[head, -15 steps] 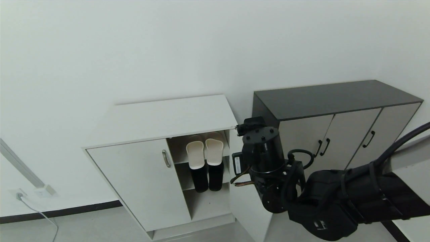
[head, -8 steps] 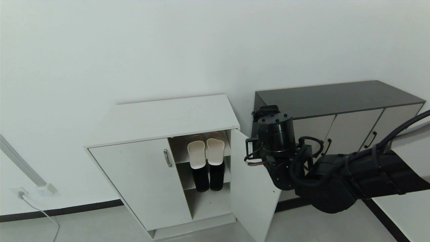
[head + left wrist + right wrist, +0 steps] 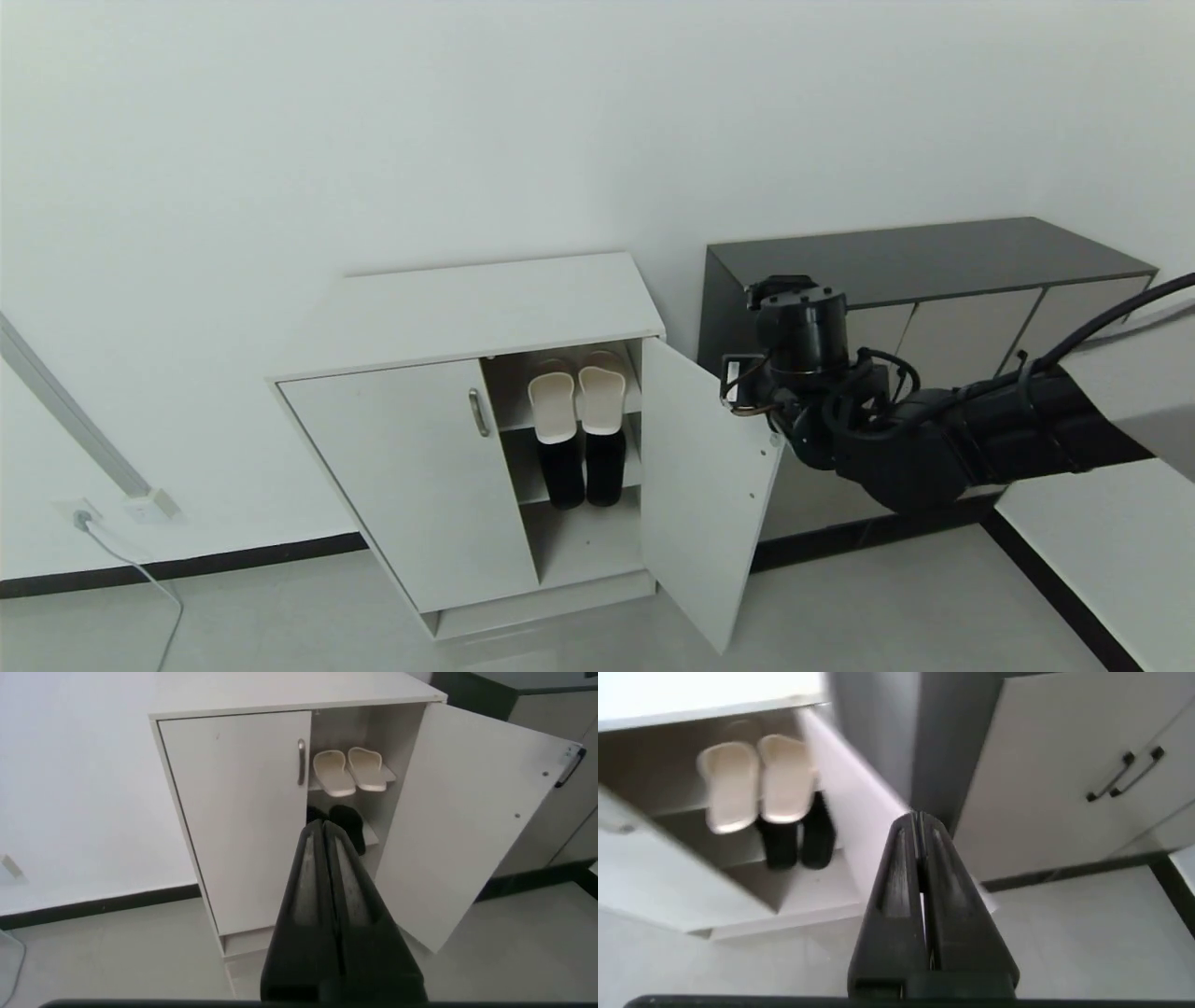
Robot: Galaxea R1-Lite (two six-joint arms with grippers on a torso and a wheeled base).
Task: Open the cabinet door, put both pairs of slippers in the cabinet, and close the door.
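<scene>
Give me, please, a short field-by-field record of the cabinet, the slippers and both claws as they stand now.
white cabinet: against the wall
right door: swung open
left door: closed
white slippers: upper shelf, side by side
black slippers: shelf below, side by side
left claw: shut, empty, facing the cabinet
right claw: shut, empty, beside the open door, near the dark cabinet
left to do: close the door

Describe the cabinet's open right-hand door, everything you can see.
The door is a flat white panel, looking like laminated board, hinged on the right side of the white cabinet and swung open, upright. Its inner face shows, with two small screw points near the free edge; the handle peeks past that edge. The right gripper, shut, hangs near it; contact can't be judged.
</scene>
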